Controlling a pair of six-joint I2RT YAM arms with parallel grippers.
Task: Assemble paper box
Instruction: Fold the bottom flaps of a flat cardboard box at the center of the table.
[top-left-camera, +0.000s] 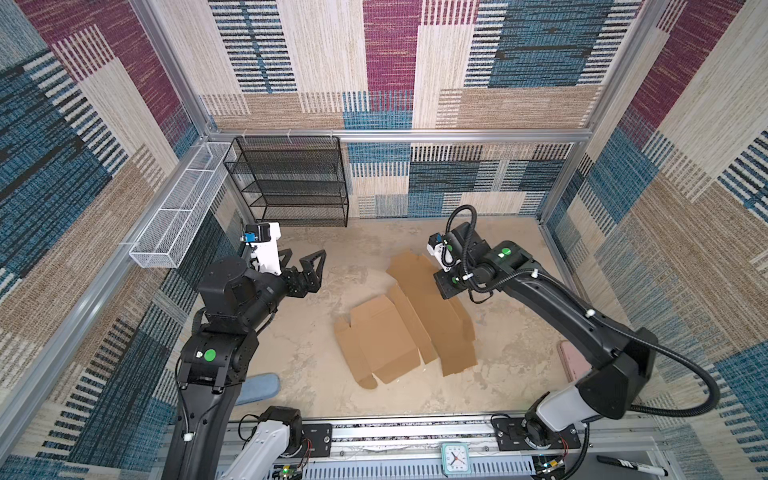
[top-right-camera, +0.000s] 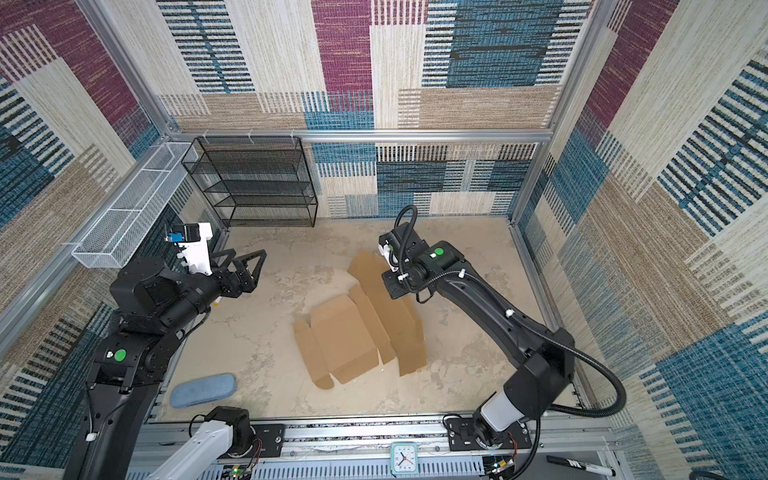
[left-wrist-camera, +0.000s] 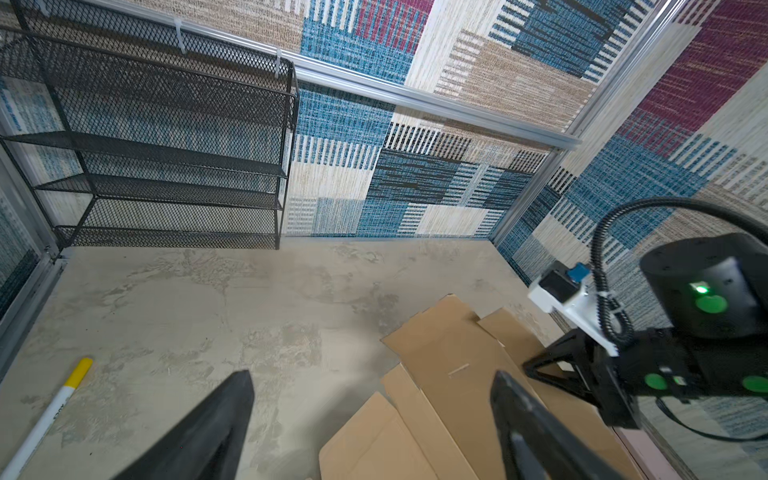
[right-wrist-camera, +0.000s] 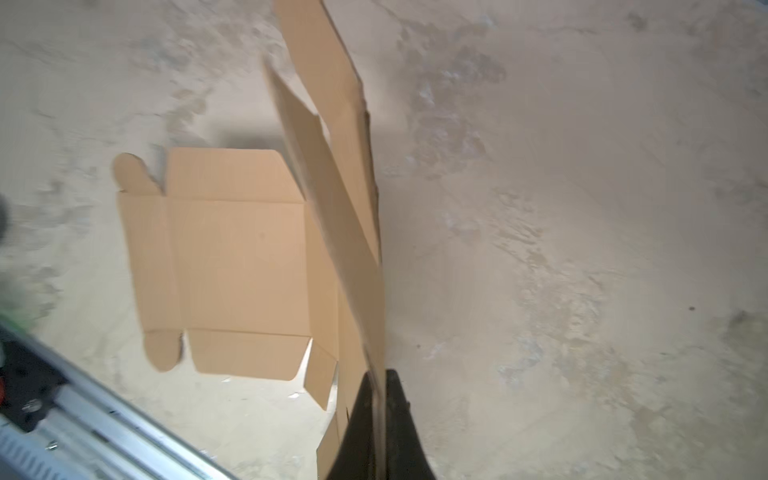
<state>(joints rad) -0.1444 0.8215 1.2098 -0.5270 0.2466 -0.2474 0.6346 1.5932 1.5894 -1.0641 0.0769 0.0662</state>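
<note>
Patchwork carpet walls all round, mottled beige counter (top-left-camera: 307, 332) underneath, black wire rack (top-left-camera: 291, 178) parked at the back. So here's where the box job stands.

The paper box (top-left-camera: 382, 340) isn't a box at all yet, just the die-cut blank. The square panel with the rounded tabs lies flat on the counter, about mid-counter. The half on my right side is tipped up off the surface, because my right pincer (right-wrist-camera: 376, 386) is clamped shut on the edge of that raised panel, near its far end. In the right wrist view the cardboard runs almost edge-on away from the jaws.

My left pincer (top-left-camera: 306, 257) is spread wide with nothing in it, hanging above the counter well apart from the cardboard, off to the left of it and further back.

What matters, I reckon: the crease between the flat and lifted halves runs roughly near-to-far, slightly slanted, and the flat half sits on the left arm's side of it. So the left arm is the one that should drop in and pin that flat panel while the right folds its half over. Otherwise the whole blank probably just slides.
</note>
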